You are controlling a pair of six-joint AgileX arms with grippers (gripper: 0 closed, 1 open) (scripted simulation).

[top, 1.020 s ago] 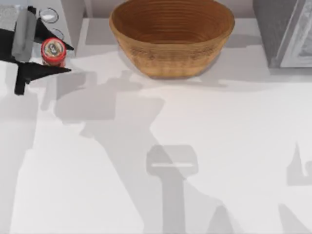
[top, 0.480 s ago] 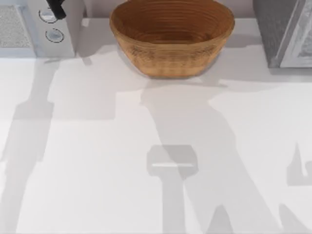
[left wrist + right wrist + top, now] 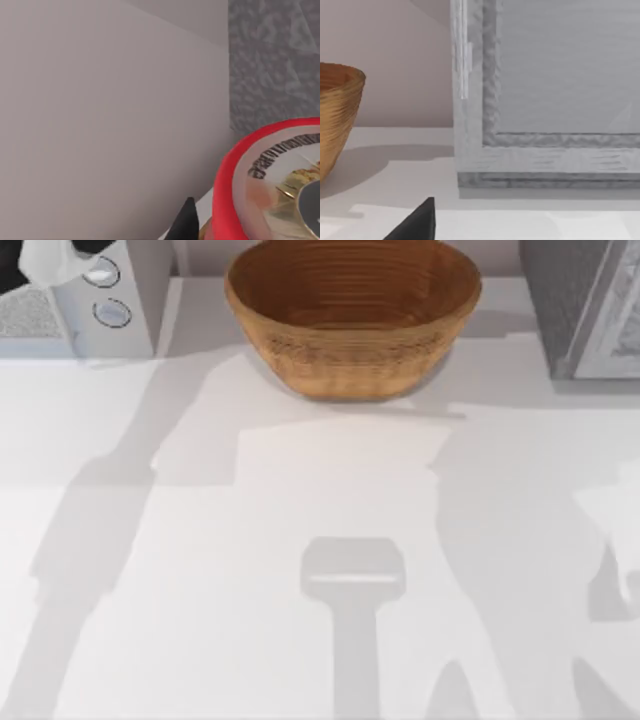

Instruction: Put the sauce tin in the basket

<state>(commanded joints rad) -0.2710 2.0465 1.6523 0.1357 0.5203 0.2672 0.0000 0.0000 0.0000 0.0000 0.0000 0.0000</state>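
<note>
The sauce tin (image 3: 272, 185) looms close in the left wrist view, with a red rim and a silvery printed top. My left gripper (image 3: 280, 220) is shut on it, and one black fingertip (image 3: 185, 222) lies against its side. In the top view a part of my left arm (image 3: 45, 255) shows at the far left corner, high above the table. The tan woven basket (image 3: 352, 315) stands at the back centre, with nothing visible inside. A dark tip of my right gripper (image 3: 420, 225) shows in the right wrist view, at the bottom edge.
A grey appliance with two round knobs (image 3: 110, 300) stands at the back left. A grey panelled box (image 3: 585, 310) fills the back right corner and faces the right wrist camera (image 3: 545, 100). Arm shadows cross the white table (image 3: 250, 590).
A second ago my left gripper held the tin low at the back left of the table. It has since gone up and back with the tin, to the far left corner. The shadows have shifted.
</note>
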